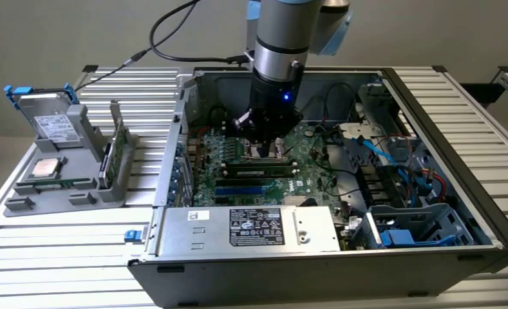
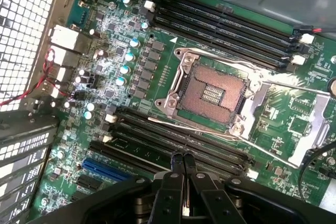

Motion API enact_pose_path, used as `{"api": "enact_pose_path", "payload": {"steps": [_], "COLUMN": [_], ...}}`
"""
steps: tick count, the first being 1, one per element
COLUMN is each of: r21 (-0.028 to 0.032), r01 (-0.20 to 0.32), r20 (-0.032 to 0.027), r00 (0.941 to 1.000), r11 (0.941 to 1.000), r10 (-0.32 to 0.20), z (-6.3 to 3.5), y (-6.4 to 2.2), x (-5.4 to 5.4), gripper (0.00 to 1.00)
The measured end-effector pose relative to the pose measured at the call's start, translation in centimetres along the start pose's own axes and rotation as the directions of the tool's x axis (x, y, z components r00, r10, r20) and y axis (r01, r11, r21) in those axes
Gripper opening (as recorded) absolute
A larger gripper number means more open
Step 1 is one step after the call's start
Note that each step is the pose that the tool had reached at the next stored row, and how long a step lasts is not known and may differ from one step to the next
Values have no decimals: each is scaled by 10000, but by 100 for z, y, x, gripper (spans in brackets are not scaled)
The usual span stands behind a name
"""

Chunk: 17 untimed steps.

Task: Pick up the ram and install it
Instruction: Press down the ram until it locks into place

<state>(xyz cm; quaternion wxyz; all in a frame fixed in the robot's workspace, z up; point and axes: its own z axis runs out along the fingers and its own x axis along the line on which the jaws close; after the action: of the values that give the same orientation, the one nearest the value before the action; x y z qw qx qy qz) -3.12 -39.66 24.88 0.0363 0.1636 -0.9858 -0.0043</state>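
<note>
The hand [image 2: 183, 157], closed and empty, hides part of the motherboard [image 1: 310, 183] mid-frame. The ram [image 1: 258, 170] lies seated below it. The slatted metal surface [image 1: 65, 238] carries the case.

Arm [image 1: 279, 38] cut off by top edge; label print on power supply [image 1: 249, 228] too small to read.

Even, soft light falls from above on the open computer case [image 1: 322, 193], leaving its far inner wall in shade. A blue indicator glows on the arm [image 1: 286, 98]. Close up, the motherboard [image 2: 157, 77] shows crisp and bright, silver capacitor tops glinting, while the dark tool [image 2: 182, 162] sits slightly soft at the nearest edge.
</note>
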Motion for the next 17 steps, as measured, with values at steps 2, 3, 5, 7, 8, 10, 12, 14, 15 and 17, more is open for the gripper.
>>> {"api": "enact_pose_path", "payload": {"steps": [2, 3, 5, 7, 8, 10, 12, 14, 15, 17], "r21": [2, 3, 3, 5, 4, 3, 2, -3, -7, -16], "r01": [-199, -291, -499, -704, -809, -1020, -1223, -1430, -1542, -1768], "r20": [26, 36, 55, 73, 82, 101, 119, 134, 141, 154], "r00": [9998, 9996, 9987, 9975, 9967, 9947, 9924, 9896, 9879, 9841], "r11": [9998, 9996, 9988, 9975, 9967, 9948, 9925, 9897, 9880, 9842], "r10": [199, 291, 499, 703, 809, 1019, 1223, 1430, 1542, 1768], "z": [0, 0, 0, 0, 0, 0, 0, 0, 0, 0], "y": [0, 0, 0, 0, 0, 0, 0, 0, 0, 0], "x": [0, -1, 0, 0, 0, 0, 0, 0, 0, 0], "gripper": [10, 10, 10, 10, 10, 10, 10, 10, 10, 10]}}
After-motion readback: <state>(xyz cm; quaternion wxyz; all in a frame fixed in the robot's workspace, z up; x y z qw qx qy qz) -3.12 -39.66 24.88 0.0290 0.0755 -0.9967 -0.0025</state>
